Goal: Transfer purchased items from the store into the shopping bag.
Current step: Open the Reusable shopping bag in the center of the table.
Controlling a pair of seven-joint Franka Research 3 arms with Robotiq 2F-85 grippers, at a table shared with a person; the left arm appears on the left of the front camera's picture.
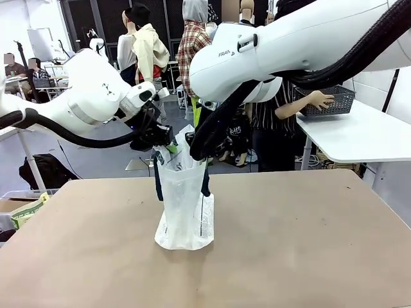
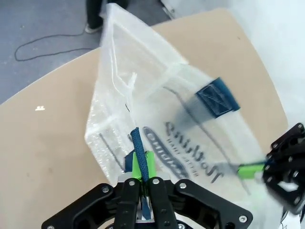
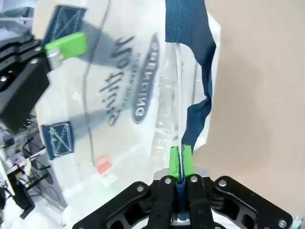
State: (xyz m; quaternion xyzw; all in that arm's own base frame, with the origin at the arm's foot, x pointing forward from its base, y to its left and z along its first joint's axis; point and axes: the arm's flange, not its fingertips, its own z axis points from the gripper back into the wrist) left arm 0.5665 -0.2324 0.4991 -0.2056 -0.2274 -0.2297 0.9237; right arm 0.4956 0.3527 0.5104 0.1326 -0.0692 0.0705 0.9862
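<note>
- One shopping bag (image 1: 185, 212) stands upright at the middle of the brown table (image 1: 289, 244), a translucent white bag with its mouth drawn up between the two grippers.
- In the left wrist view the bag (image 2: 157, 109) fills the middle of the frame, its dark script lettering running toward the lower right. In the right wrist view the bag (image 3: 119, 95) also shows a small red mark (image 3: 102, 164) at lower left.
- One navy strap (image 2: 138, 148) rises from the bottom centre of the left wrist view. The left gripper (image 2: 142, 164) has its green pads pressed together on it.
- Another navy strap (image 3: 198, 114) hangs from the top of the right wrist view down to the bottom centre, where the right gripper (image 3: 181, 160) pinches it between closed pads.
- From the front, the left gripper (image 1: 164, 142) sits at the bag's upper left corner. The right gripper (image 1: 198, 151) is at its upper right, and the two are near each other above the opening.
- Each wrist view catches the other gripper at its edge, the right gripper (image 2: 286, 167) at the right side and the left gripper (image 3: 24, 81) at the upper left.
- The right arm's white link crosses the upper right of the front view, in front of a person standing beyond the table.
- That person's hand (image 1: 319, 99) rests on the dark grey mesh basket (image 1: 340, 96), which sits on a white side table (image 1: 359, 135) at the upper right, well apart from the bag.
- A yellow-green packet (image 1: 26, 210) lies at the left edge, off the brown table.
</note>
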